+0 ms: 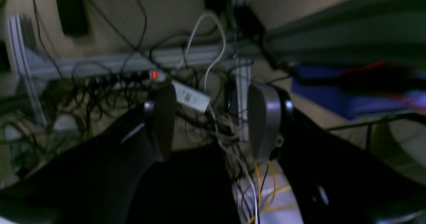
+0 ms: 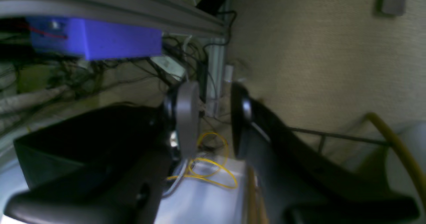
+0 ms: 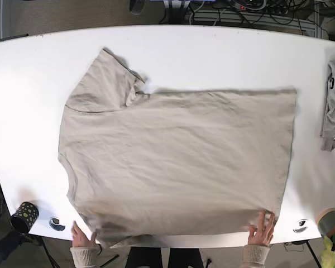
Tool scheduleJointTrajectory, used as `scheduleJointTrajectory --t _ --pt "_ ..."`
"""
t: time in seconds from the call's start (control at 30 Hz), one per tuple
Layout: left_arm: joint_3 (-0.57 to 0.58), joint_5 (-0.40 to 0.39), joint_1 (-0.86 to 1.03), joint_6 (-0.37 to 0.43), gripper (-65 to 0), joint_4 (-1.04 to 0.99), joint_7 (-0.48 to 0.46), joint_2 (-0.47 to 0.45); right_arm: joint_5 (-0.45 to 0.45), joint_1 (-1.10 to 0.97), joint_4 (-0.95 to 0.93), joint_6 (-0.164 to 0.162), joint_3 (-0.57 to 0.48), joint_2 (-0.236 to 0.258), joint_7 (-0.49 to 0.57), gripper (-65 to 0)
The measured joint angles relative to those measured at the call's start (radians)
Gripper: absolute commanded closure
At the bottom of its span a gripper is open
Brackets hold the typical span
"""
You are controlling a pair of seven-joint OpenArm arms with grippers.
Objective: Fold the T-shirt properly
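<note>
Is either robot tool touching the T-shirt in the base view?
No. Only a person's hands rest on the beige T-shirt, at its near edge; neither robot tool appears over the table.

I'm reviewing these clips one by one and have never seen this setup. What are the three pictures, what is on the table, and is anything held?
The base view looks straight down on a white table. A beige T-shirt lies spread flat; two human hands, one and another, press its near edge. A grey garment lies at the right edge, a dark cup at the lower left.

The other two pictures come from cameras on the robot's wrists. The left tool and right tool are open, holding nothing, pointed at cables below the table.
</note>
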Motion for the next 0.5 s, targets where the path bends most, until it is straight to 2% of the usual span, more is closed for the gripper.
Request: scheduleJointTrajectory --t 0.4,0.5 --pt "-0.002 -0.002 0.138 0.0 -30.7 0.296 0.001 0.006 0.103 -0.13 0.212 0.003 0.062 -0.002 -0.006 -16.2" --pt "-0.002 -0.003 0.157 0.0 -30.7 0.367 0.002 0.009 0.101 -0.164 0.27 -0.008 0.082 0.0 -0.007 -16.0"
